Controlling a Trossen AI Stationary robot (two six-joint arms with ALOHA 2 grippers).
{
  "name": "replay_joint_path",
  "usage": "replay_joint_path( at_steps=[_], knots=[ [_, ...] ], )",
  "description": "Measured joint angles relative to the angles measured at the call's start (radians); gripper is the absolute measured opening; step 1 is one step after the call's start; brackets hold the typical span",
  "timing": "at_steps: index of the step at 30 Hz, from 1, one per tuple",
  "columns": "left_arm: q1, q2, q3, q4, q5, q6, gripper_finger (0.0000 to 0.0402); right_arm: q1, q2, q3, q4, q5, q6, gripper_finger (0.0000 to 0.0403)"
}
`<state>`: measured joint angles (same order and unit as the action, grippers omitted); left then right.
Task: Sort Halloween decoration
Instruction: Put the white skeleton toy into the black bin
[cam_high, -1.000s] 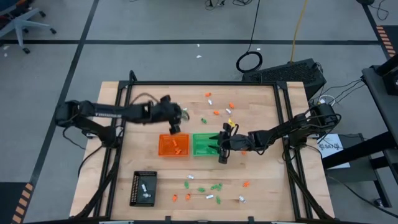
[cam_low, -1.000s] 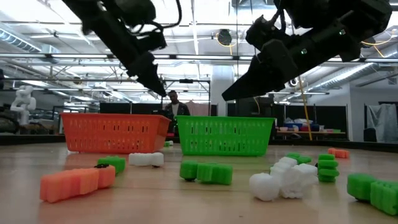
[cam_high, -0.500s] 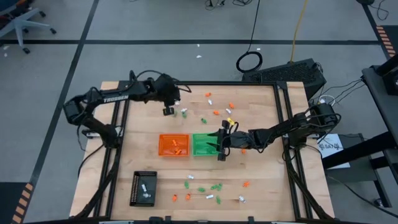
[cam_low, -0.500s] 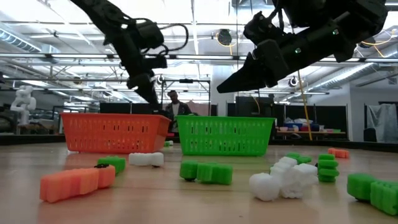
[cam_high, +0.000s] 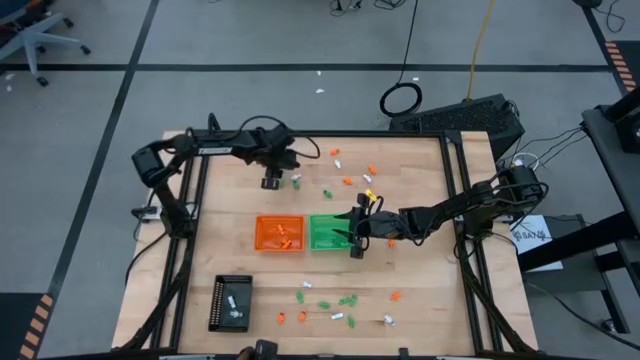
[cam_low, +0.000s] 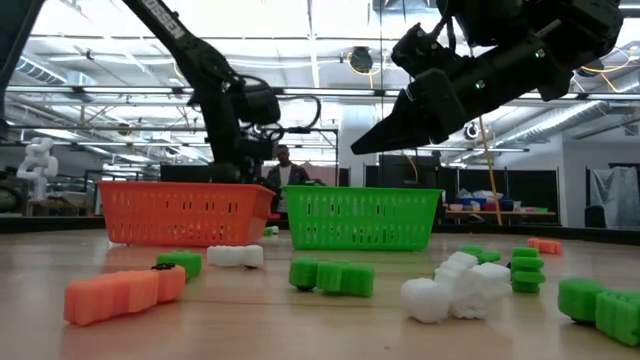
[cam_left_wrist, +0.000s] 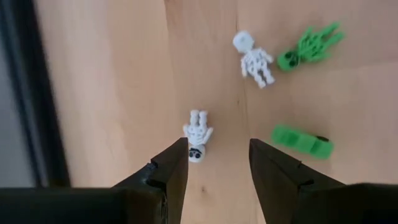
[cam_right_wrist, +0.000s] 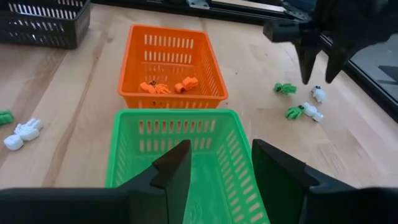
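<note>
My left gripper (cam_high: 272, 181) hangs open near the table's far left, fingers pointing down. In the left wrist view a white skeleton trinket (cam_left_wrist: 198, 134) lies on the wood just inside one finger of my left gripper (cam_left_wrist: 217, 158), untouched. A second white skeleton (cam_left_wrist: 255, 58) and two green trinkets (cam_left_wrist: 308, 46) (cam_left_wrist: 303, 140) lie beside it. My right gripper (cam_right_wrist: 221, 163) stands open and holds nothing above the green tray (cam_right_wrist: 186, 146). The orange tray (cam_right_wrist: 171, 62) next to it holds a few orange trinkets (cam_right_wrist: 165, 86).
A black tray (cam_high: 232, 301) stands at the near left. Loose trinkets lie by the near edge (cam_high: 340, 302) and toward the far middle (cam_high: 352, 172). A dark rail frame (cam_high: 330, 133) borders the table. Bare wood shows left of the orange tray.
My left gripper has swung from above the orange tray toward the table's far edge and come down over the white skeleton, its wrist rolling on the way. My right gripper has kept still over the green tray.
</note>
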<state>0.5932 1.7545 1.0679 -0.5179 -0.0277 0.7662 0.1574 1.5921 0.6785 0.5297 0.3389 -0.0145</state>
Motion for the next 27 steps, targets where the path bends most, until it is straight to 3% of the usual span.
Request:
replay_joint_path(
  at_steps=[27],
  knots=[
    [0.060,0.097,0.003,0.065,0.009,-0.027,0.0158,0.000,0.000,0.000,-0.011,0.000,-0.002,0.0153]
  ],
)
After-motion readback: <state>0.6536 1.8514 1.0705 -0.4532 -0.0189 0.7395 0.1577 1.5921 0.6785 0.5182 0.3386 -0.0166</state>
